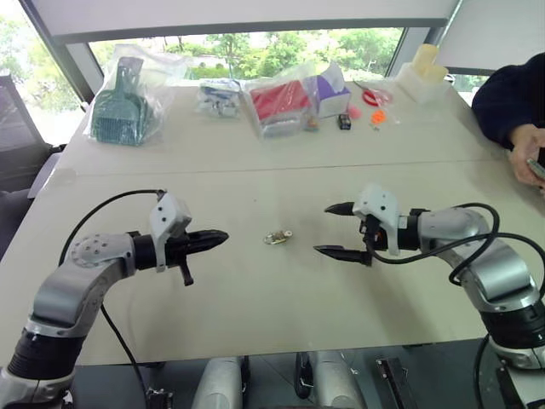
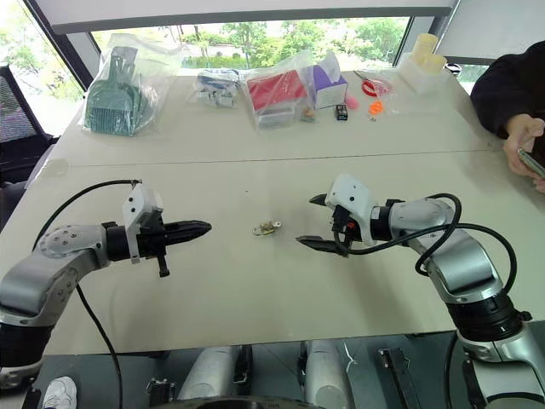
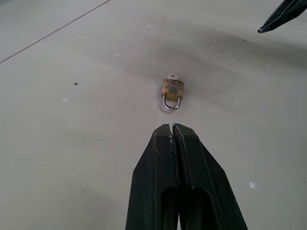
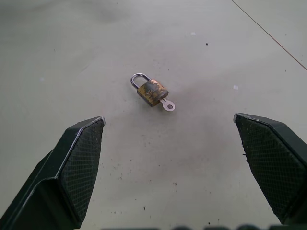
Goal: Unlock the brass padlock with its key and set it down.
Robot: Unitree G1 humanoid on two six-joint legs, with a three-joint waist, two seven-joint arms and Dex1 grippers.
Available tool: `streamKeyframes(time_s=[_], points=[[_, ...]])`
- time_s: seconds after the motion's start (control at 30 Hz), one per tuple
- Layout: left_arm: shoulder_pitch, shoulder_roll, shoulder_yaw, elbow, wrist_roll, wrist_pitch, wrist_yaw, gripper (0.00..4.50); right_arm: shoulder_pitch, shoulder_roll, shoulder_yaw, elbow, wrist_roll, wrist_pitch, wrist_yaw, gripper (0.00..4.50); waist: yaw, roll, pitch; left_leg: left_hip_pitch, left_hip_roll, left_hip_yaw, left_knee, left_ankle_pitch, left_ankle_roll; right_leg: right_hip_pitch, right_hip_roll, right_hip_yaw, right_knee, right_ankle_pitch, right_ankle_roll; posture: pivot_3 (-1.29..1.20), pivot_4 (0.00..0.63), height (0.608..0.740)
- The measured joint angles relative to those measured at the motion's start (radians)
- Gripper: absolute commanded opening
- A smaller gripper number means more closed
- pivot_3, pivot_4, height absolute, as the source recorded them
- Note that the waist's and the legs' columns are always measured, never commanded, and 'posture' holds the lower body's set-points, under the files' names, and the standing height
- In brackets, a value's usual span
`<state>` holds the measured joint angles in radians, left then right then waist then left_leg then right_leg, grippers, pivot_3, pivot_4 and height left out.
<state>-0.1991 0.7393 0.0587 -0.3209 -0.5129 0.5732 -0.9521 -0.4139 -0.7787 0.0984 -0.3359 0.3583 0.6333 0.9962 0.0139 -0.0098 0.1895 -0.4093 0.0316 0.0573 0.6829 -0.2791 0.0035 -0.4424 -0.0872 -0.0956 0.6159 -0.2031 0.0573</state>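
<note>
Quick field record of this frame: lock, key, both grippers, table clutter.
padlock: brass padlock lying flat on the table, between the two grippers, shackle seated
key: key sticking out of the padlock's base
left gripper: shut, off the table, aimed at the padlock, holding nothing
right gripper: open wide, short of the padlock
far edge: bagged items
person: hand at the right edge

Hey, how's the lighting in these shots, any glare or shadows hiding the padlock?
Left eye view: bright windows behind, the beige table evenly lit. Left wrist view: the small brass padlock with silvery shackle lies in a soft grey shadow patch, still sharp. Right wrist view: the tiny silvery key stands out clearly, without glare.
</note>
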Motion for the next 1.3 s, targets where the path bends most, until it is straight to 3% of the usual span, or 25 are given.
streamKeyframes(time_s=[1.1,1.2,1.3], points=[[-0.053,0.007,-0.008,0.05,0.051,-0.048,-0.014,0.0,-0.018,0.0,0.005,-0.004,0.005,0.02,-0.006,4.48,0.0,0.0,0.0,0.0,0.0,0.001,0.0,0.0,0.0,0.0,0.0,0.0,0.0,0.002,0.003,0.0,0.15,0.74],[-0.084,-0.005,-0.032,0.069,0.053,-0.055,-0.023,0.82,-0.018,0.0,0.005,-0.013,0.005,0.027,-0.015,4.5,0.001,0.0,0.0,0.0,0.0,0.001,0.0,0.0,0.0,0.0,0.0,0.0,0.0,0.002,0.003,0.0,0.15,0.74],[-0.106,-0.033,-0.078,0.087,0.072,-0.069,-0.03,2.02,-0.015,0.0,0.004,-0.035,0.008,0.039,-0.028,4.5,0.0,0.0,0.0,0.0,-0.001,0.001,0.0,0.0,0.0,0.0,0.0,0.0,0.0,0.002,0.003,0.0,0.15,0.74]])
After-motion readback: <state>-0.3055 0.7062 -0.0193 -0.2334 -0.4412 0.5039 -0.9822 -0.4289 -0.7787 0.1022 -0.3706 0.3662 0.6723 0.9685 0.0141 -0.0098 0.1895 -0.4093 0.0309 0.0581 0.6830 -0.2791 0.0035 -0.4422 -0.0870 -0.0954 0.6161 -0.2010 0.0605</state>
